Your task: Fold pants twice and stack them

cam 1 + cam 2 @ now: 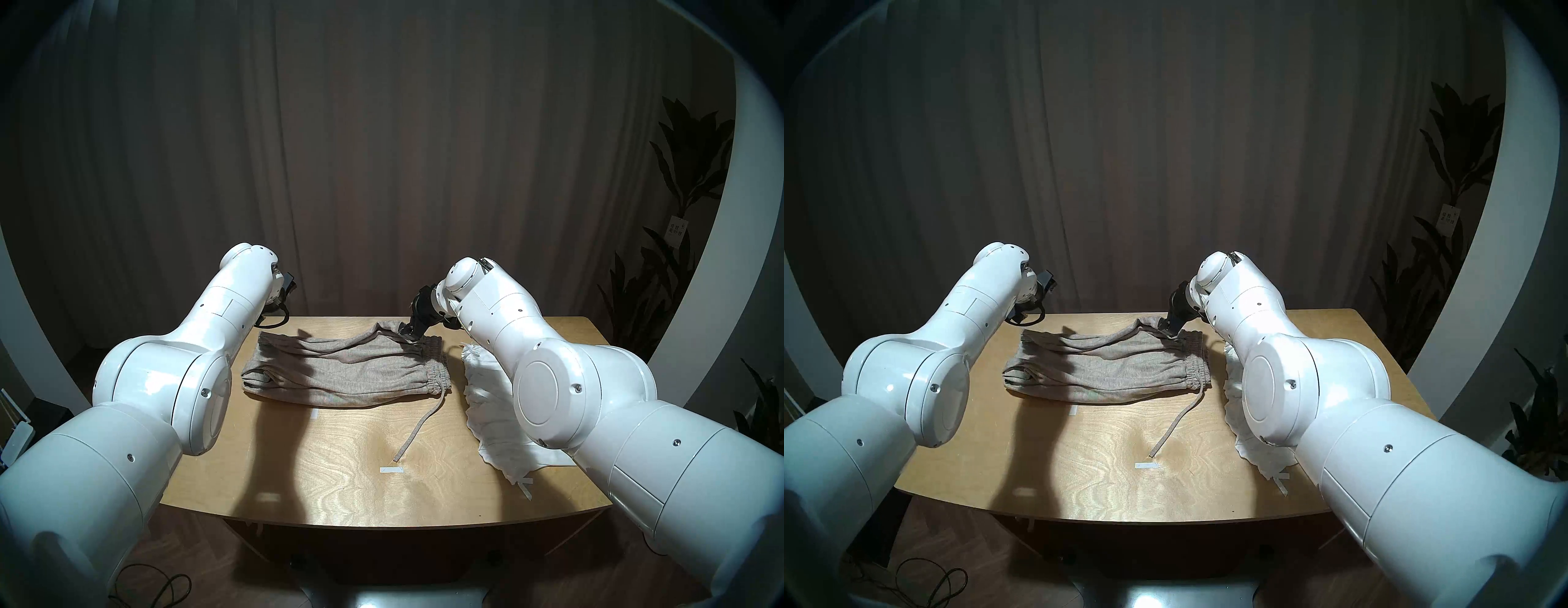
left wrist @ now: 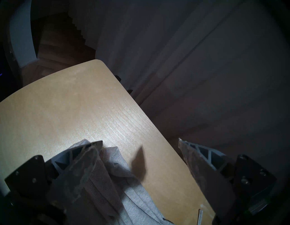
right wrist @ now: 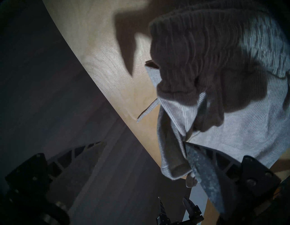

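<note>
The grey-beige knit pants (image 1: 339, 369) (image 1: 1102, 367) lie folded across the back middle of the table, waistband to the right, and their drawstring (image 1: 418, 424) trails toward me. My right gripper (image 1: 408, 335) (image 3: 142, 142) hangs open over the far waistband corner; a fabric hem (image 3: 171, 154) rests against one finger (image 3: 200, 165). My left gripper (image 2: 140, 140) is open at the pants' far left corner, with cloth (image 2: 119, 169) beside one finger (image 2: 84, 158). The head views hide it behind the forearm. The white shorts (image 1: 488, 407) lie crumpled at the right, partly under my right arm.
The wooden table (image 1: 339, 488) carries two pale tape marks (image 1: 390, 469) (image 1: 314, 414) in front of the pants. Its far edge (image 2: 141, 119) runs close to both grippers. A dark curtain hangs behind and plants (image 1: 679, 263) stand at the right.
</note>
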Controlling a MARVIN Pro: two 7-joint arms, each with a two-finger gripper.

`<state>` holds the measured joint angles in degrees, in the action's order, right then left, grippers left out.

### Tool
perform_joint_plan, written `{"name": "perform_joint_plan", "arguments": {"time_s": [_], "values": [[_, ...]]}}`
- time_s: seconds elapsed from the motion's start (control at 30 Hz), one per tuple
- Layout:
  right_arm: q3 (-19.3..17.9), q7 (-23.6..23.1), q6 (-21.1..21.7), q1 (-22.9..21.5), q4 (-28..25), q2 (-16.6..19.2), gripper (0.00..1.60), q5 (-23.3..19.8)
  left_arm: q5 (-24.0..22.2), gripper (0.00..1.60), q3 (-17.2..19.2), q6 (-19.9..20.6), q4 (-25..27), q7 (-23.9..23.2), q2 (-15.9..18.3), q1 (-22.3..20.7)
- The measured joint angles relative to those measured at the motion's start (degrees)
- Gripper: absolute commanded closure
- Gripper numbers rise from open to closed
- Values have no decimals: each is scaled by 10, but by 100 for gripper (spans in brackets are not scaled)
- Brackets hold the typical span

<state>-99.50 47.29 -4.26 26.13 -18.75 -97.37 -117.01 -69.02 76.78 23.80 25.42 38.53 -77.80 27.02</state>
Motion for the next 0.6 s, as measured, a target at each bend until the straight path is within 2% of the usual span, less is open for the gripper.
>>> {"name": "perform_joint_plan", "arguments": {"time_s": [0.23, 0.3, 0.33, 0.6], "values": [[-5, -44, 12, -6, 19, 0, 0, -2, 2, 0, 5, -14, 0, -18, 15, 3], [-6, -58, 18, -7, 22, 0, 10, -2, 2, 0, 8, -19, 1, -22, 20, 5], [-6, -69, 24, -7, 22, 0, 2, -2, 2, 0, 11, -22, 2, -25, 24, 7], [-8, -124, 53, -3, 27, -1, 0, -3, 2, 0, 23, -36, 10, -36, 43, 24]]}}
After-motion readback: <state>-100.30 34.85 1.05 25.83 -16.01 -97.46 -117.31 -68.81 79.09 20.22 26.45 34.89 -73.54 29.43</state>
